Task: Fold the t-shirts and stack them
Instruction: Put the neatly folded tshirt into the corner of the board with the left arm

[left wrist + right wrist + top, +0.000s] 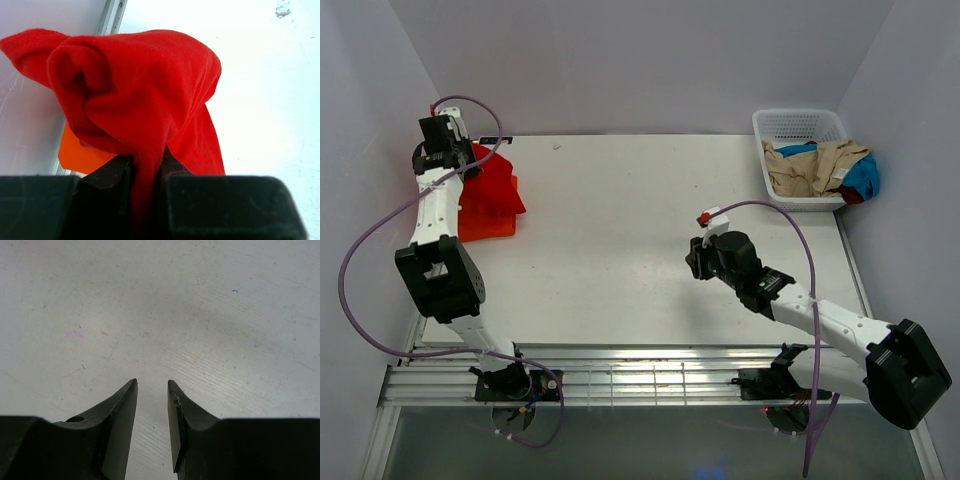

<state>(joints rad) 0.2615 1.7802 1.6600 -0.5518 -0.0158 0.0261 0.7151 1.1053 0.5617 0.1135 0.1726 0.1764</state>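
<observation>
A red t-shirt (pixel 492 180) hangs bunched from my left gripper (pixel 460 160) at the table's far left, over a folded orange t-shirt (pixel 483 220). In the left wrist view my left gripper (pixel 148 159) is shut on a fold of the red t-shirt (pixel 145 85), with the orange t-shirt (pixel 75 152) showing below it. My right gripper (pixel 698 258) is open and empty over the bare table, right of centre; in the right wrist view my right gripper (pixel 152 384) has a narrow gap between its jaws with only table under it.
A white basket (pixel 790 124) at the far right corner holds tan (pixel 815 165), blue and red shirts, some hanging over its right rim. The table (pixel 620 230) ends at a metal rail near the arm bases. Walls close in left, back and right.
</observation>
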